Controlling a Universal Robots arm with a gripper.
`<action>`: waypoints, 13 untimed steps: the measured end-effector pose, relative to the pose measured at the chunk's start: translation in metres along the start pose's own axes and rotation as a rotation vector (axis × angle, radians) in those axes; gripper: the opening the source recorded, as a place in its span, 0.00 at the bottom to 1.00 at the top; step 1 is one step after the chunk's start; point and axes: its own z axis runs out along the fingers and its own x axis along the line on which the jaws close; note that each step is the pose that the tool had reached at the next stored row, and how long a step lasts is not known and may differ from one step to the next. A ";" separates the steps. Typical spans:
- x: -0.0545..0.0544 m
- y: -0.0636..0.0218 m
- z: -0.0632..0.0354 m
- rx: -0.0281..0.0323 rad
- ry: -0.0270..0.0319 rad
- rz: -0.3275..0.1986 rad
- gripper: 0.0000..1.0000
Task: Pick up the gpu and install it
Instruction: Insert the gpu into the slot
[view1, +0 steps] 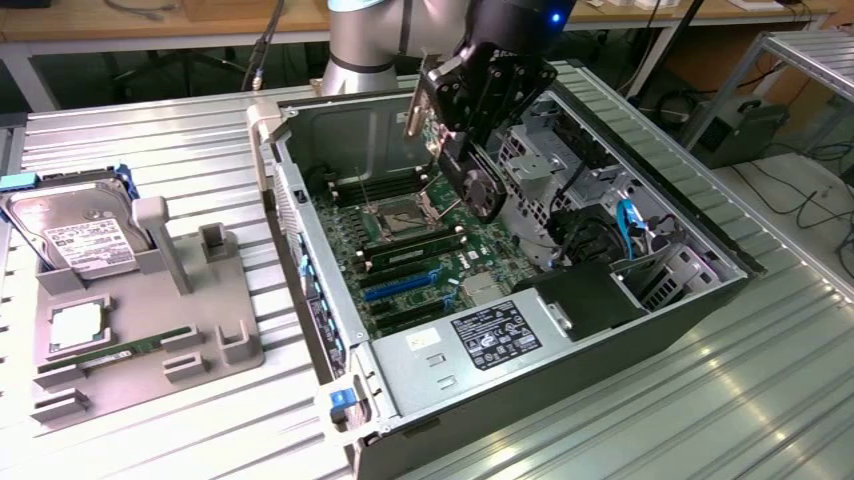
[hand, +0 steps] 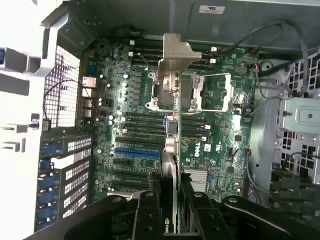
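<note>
My gripper (view1: 467, 140) is shut on the gpu (view1: 482, 190), a dark card with a black cooler and a silvery bracket strip (view1: 426, 108), and holds it in the air over the open computer case (view1: 315, 300). The card hangs tilted above the motherboard (view1: 414, 240), clear of it. In the wrist view the gpu (hand: 171, 150) shows edge-on, its bracket (hand: 175, 55) at the far end, with my black fingers (hand: 149, 210) on either side of it. Below the card lie the CPU socket (hand: 200, 92) and the blue expansion slot (hand: 137, 151).
A grey fixture (view1: 200, 330) on the exterior view's left carries a silver hard drive (view1: 80, 235), a green memory stick (view1: 114, 352) and a square chip (view1: 78, 325). Inside the case are the power supply (view1: 497, 330), a drive cage (view1: 561, 160) and blue cables (view1: 627, 225).
</note>
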 end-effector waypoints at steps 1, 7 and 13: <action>0.000 0.0000 0.0001 0.0018 -0.0020 -0.034 0.26; 0.000 0.0000 0.0009 0.0123 -0.0263 -0.183 0.26; 0.000 0.0000 0.0015 0.0198 -0.0443 -0.288 0.26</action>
